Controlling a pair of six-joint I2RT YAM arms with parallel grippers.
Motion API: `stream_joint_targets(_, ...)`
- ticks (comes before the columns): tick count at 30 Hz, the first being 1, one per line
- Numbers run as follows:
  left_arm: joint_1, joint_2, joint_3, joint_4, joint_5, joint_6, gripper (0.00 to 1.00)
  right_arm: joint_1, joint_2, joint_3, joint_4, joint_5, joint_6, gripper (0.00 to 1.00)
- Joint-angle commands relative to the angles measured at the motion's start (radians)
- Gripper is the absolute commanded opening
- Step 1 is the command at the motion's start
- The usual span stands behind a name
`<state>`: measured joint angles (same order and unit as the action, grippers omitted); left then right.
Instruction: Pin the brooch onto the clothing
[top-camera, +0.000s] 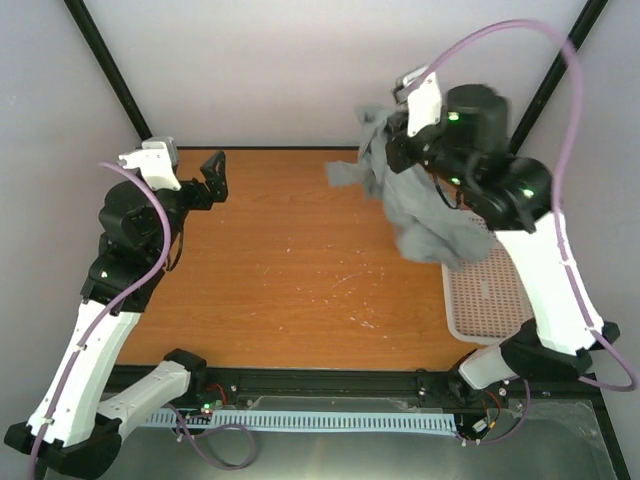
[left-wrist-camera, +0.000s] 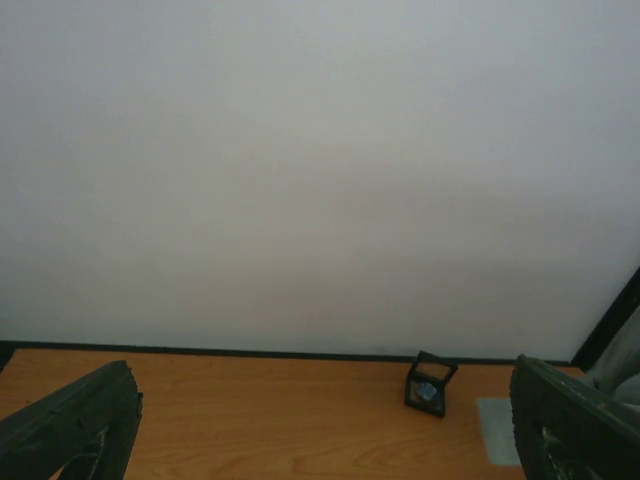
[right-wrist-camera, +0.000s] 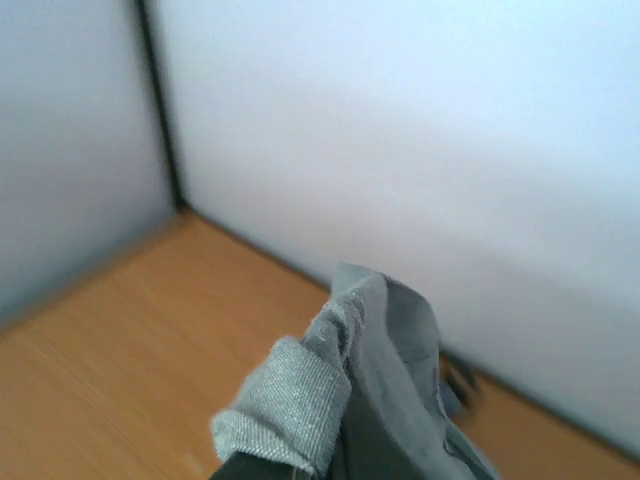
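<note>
My right gripper (top-camera: 397, 135) is shut on the clothing (top-camera: 420, 200), a grey shirt, and holds it bunched up in the air over the table's back right. In the right wrist view the shirt (right-wrist-camera: 370, 400) covers the fingers. The brooch (left-wrist-camera: 428, 392), a small bluish disc, sits inside a small black square holder (left-wrist-camera: 430, 382) standing on the table by the back wall; both are hidden in the top view. My left gripper (top-camera: 213, 180) is open and empty near the back left, its fingers (left-wrist-camera: 80, 420) wide apart and well short of the holder.
The wooden table (top-camera: 290, 270) is bounded by white walls and black corner posts (top-camera: 115, 70). A white mesh tray (top-camera: 490, 295) lies at the right edge, partly under the hanging shirt. A pale grey patch (left-wrist-camera: 497, 430) lies on the table near the holder.
</note>
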<state>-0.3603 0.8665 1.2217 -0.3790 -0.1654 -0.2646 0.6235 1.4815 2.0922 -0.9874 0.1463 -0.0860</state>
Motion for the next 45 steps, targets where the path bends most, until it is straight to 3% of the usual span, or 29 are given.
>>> stream_joint_targets(1,-0.006,0.0,0.09,0.014,-0.064,0.033,1.0,0.126,0.042,0.221,0.196,-0.277,0.11,0.03)
stream_joint_targets(4,-0.006,-0.01,0.099,0.021,-0.084,0.03,1.0,0.172,0.099,0.437,0.27,-0.196,0.103,0.03)
stream_joint_targets(6,-0.007,-0.014,0.106,0.008,-0.09,0.012,1.0,0.173,0.085,0.471,0.353,-0.149,0.119,0.03)
stream_joint_targets(9,-0.007,-0.032,0.106,-0.013,-0.111,-0.018,1.0,0.173,-0.01,0.292,0.52,-0.098,0.193,0.03)
stream_joint_targets(11,-0.007,-0.044,0.102,-0.017,-0.13,-0.024,1.0,0.173,-0.063,0.119,0.544,-0.046,0.269,0.03)
stream_joint_targets(14,-0.007,-0.053,0.104,-0.031,-0.179,-0.03,1.0,0.171,-0.08,-0.024,0.393,0.135,0.366,0.03)
stream_joint_targets(16,-0.008,-0.056,0.107,-0.039,-0.189,-0.03,1.0,0.151,-0.088,-0.168,0.278,0.345,0.396,0.03)
stream_joint_targets(18,-0.007,-0.053,0.099,-0.048,-0.184,-0.042,1.0,0.095,-0.078,-0.337,0.213,0.418,0.393,0.03)
stream_joint_targets(19,-0.008,-0.049,0.093,-0.054,-0.178,-0.053,1.0,0.066,-0.071,-0.443,0.206,0.45,0.378,0.12)
stream_joint_targets(20,-0.007,-0.045,0.086,-0.06,-0.169,-0.069,1.0,0.027,-0.061,-0.538,0.198,0.448,0.37,0.28)
stream_joint_targets(21,-0.006,-0.04,0.075,-0.064,-0.158,-0.088,1.0,-0.023,-0.051,-0.618,0.192,0.373,0.355,0.5)
stream_joint_targets(24,-0.007,0.002,0.062,-0.103,-0.1,-0.155,1.0,-0.113,-0.024,-0.743,0.14,0.165,0.319,0.84)
stream_joint_targets(25,-0.007,0.019,0.058,-0.117,-0.078,-0.174,1.0,-0.128,-0.013,-0.767,0.123,0.107,0.303,0.89)
stream_joint_targets(27,-0.007,0.062,0.045,-0.14,-0.028,-0.203,1.0,-0.155,-0.003,-0.809,0.108,0.053,0.316,0.92)
stream_joint_targets(28,-0.007,0.089,0.04,-0.158,-0.006,-0.221,1.0,-0.174,-0.012,-0.851,0.133,0.006,0.324,0.98)
stream_joint_targets(31,-0.005,0.164,0.012,-0.19,0.072,-0.247,1.0,-0.237,-0.003,-0.948,0.165,-0.081,0.361,1.0)
stream_joint_targets(39,0.017,0.344,-0.075,-0.302,0.314,-0.291,1.0,-0.458,-0.031,-1.055,0.177,0.02,0.37,1.0)
stream_joint_targets(42,0.023,0.357,-0.158,-0.302,0.357,-0.344,1.0,-0.47,-0.058,-1.026,0.177,0.042,0.315,1.0)
stream_joint_targets(45,0.029,0.386,-0.244,-0.281,0.445,-0.38,1.0,-0.432,-0.045,-0.975,0.276,-0.223,0.184,1.0)
